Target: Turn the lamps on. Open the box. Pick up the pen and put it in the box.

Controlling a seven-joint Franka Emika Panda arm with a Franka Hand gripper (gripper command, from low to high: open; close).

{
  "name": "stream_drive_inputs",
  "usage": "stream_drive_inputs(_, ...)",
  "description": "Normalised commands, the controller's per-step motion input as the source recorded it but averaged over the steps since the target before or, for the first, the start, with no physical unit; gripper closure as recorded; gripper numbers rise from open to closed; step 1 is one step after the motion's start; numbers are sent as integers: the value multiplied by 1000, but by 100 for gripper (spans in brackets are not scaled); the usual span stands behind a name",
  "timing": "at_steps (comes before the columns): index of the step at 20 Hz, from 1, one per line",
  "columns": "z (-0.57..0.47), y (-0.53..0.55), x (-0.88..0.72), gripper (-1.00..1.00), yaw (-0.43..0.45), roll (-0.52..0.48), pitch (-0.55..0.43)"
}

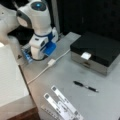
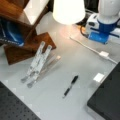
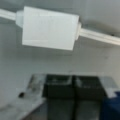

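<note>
A white lamp point(image 2: 68, 10) glows at a front view's top. Its cable carries a white switch point(image 3: 50, 31), seen close up in the wrist view and also in both front views point(image 1: 51, 62) point(image 2: 103, 53). My gripper point(image 3: 74, 90) is shut, empty, and just short of the switch, with its dark fingers point(image 3: 60, 90) side by side. The arm's white and blue wrist point(image 1: 41, 46) hangs low beside the switch. The box point(image 1: 96, 51) point(image 2: 107, 97) is closed, its white tab point(image 1: 85, 55) at the front. The black pen point(image 1: 85, 86) point(image 2: 70, 85) lies on the table in front of the box.
White perforated strips point(image 1: 63, 103) point(image 2: 37, 62) lie on the grey table point(image 1: 75, 72) near the pen. A wooden stand point(image 2: 27, 37) holding a blue item is at a front view's left. The white cable point(image 1: 37, 75) runs across the table. A black perforated board point(image 2: 15, 107) borders one corner.
</note>
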Motion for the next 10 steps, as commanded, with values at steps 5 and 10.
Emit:
stream_drive_inputs(5, 204, -27, -13, 100, -228, 5, -49)
stream_drive_inputs(10, 169, 69, 40, 100, -160, -55, 29)
